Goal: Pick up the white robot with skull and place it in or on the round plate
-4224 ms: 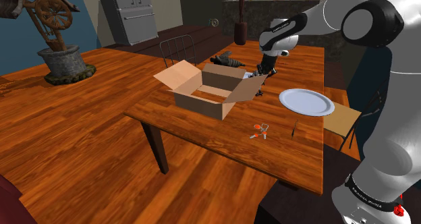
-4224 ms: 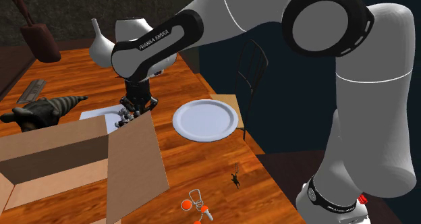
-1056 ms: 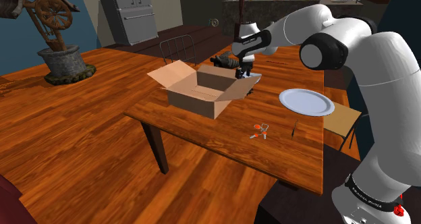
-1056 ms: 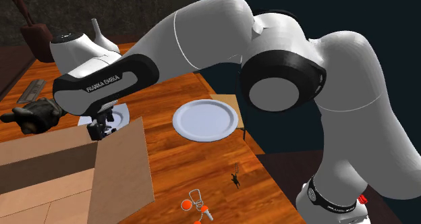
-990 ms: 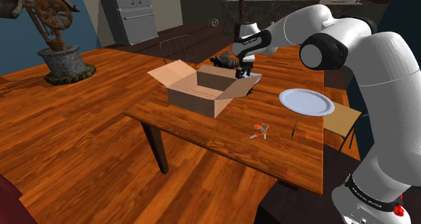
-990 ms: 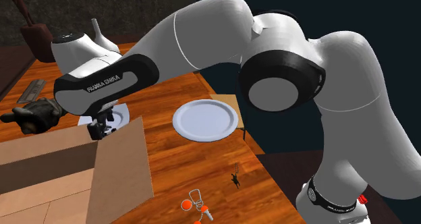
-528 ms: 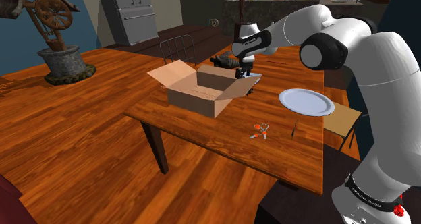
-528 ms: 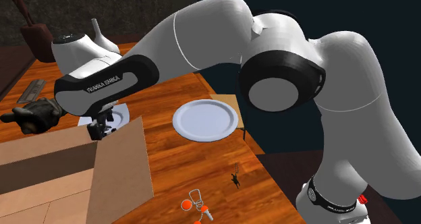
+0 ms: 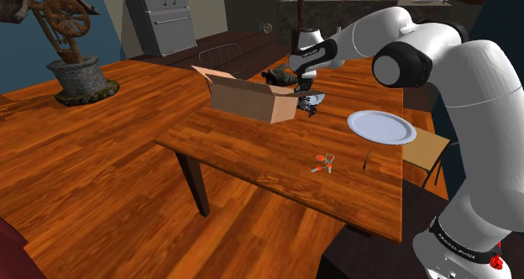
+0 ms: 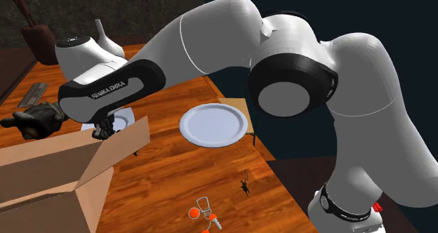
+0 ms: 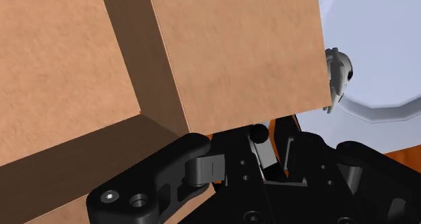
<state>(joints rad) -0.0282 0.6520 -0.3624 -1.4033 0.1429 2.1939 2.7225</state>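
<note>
At the far middle of the table (image 9: 252, 147), the end effector (image 9: 305, 92) hangs low against the near corner of the cardboard box (image 9: 243, 97). I cannot tell whether it is open or closed on anything, because the wrist view shows dark parts crowded at its middle.

Just beside it, toward the shoulder view's right, a small white-and-dark figure (image 9: 312, 106) sits on the table. I take it for the white robot with skull, and it looks unlifted. In the wrist view a grey-white piece (image 11: 337, 77) peeks past the box's edge over a flat white thing (image 11: 378, 47). It is probably the same toy.

The change is in the box. 0.5 s ago it lay flat with its flaps spread. Now it has jumped toward the far side of the table and sits turned, with 1 flap raised near the end effector, while the arm has barely moved. That reads as a knock from the arm, so the grasp is doubtful and may need a fresh approach.

The round plate (image 9: 382, 126) lies bare and well apart toward the shoulder view's right, so the carry has not begun.
</note>
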